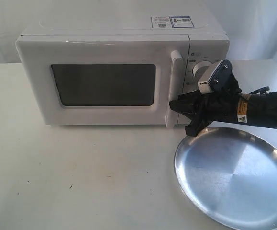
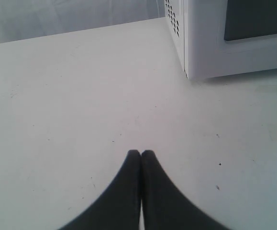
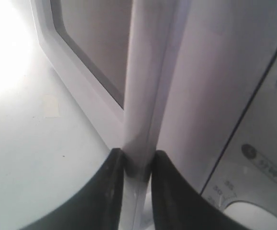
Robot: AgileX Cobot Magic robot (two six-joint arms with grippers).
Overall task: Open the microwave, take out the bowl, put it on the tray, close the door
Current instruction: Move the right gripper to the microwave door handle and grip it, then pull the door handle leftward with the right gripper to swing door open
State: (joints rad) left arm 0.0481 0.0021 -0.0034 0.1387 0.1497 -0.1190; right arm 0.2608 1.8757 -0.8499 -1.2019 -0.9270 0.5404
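The white microwave [image 1: 114,33] stands at the back of the table, its door [image 1: 105,86] with the dark window closed. My right gripper [image 1: 175,105] is shut on the door's vertical white bar handle [image 3: 140,91] near its lower end; one black finger lies on each side of the bar. The steel tray [image 1: 234,177] lies at the front right, below the right arm. The bowl is hidden. My left gripper [image 2: 141,153] is shut on nothing, hovering over bare table near the microwave's vented side [image 2: 174,19]; it is out of the exterior view.
The microwave's control panel with a round knob [image 1: 200,67] sits just right of the handle, partly behind the right wrist. White curtains hang behind the table [image 1: 81,177]. A dark cable runs at the right edge.
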